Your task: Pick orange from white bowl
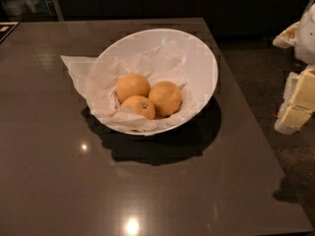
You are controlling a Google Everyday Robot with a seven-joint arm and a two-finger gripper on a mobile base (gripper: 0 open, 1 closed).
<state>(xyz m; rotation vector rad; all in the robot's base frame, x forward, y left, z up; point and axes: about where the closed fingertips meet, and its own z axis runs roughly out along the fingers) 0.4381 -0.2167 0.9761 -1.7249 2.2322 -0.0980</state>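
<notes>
The white bowl stands tilted on the dark table, lined with crumpled white paper. Three fruits lie together in it. The orange is the largest, slightly oval, on the right of the group. A rounder plain orange lies to its left, and a smaller orange with a dark stem dot lies in front. My gripper, cream and white, hangs at the right edge of the view, beyond the table's right edge and well away from the bowl. It holds nothing that I can see.
The dark glossy table ends at its right edge, with dark floor beyond. The paper hangs over the bowl's left rim. Dark cabinets run along the back, and a small object lies at the far left.
</notes>
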